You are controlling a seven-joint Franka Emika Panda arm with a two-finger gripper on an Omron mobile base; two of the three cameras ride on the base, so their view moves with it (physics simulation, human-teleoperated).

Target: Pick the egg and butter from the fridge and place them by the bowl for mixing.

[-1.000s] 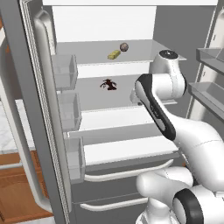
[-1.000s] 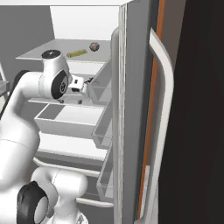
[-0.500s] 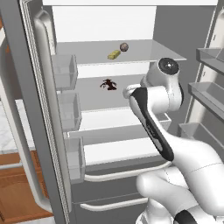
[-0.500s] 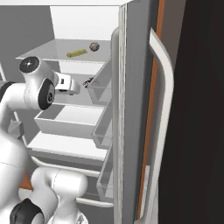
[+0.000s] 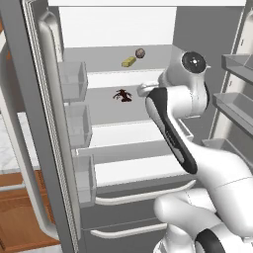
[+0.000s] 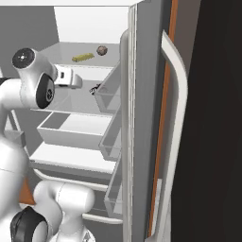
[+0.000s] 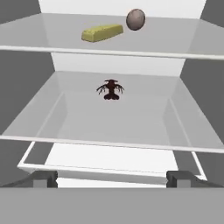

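Inside the fridge [image 5: 116, 143], the egg [image 7: 135, 19] and butter [image 7: 102, 32] lie side by side on the upper shelf, above a spiky item [image 7: 110, 89]. The gripper [image 7: 111, 178], jaws wide and empty, faces the shelves, probably lining up its first pick.

No writing, label, brand or number can be read anywhere here, not on the fridge [image 5: 44, 148] or its shelves.

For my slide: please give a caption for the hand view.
Open gripper facing fridge shelves: butter and egg above.
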